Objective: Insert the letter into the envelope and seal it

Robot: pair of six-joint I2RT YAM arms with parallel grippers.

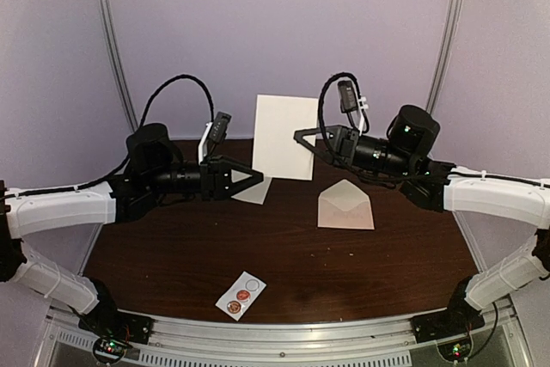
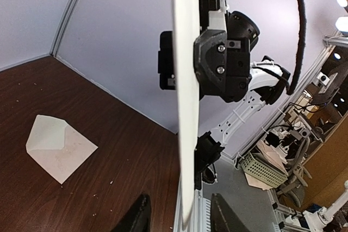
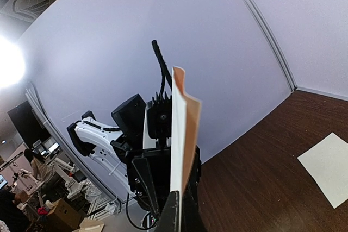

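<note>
On the surface: envelope [image 1: 345,208] flat, flap open, pointing away from the arms.
letter [image 1: 286,122]: airborne, upright, long axis vertical.
right tool [image 1: 301,137]: clamped on letter; envelope just below it, the nearer arm.
left tool [image 1: 256,178]: jaws apart at letter's lower edge.

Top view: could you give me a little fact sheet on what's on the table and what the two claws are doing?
letter: upright in the air, above the table
right gripper: shut on the letter's edge
left gripper: open, holding nothing, beside the letter's lower corner
envelope: flat on the table, flap open
flat sheet: on the table by the left gripper
sticker strip: near the front edge
</note>
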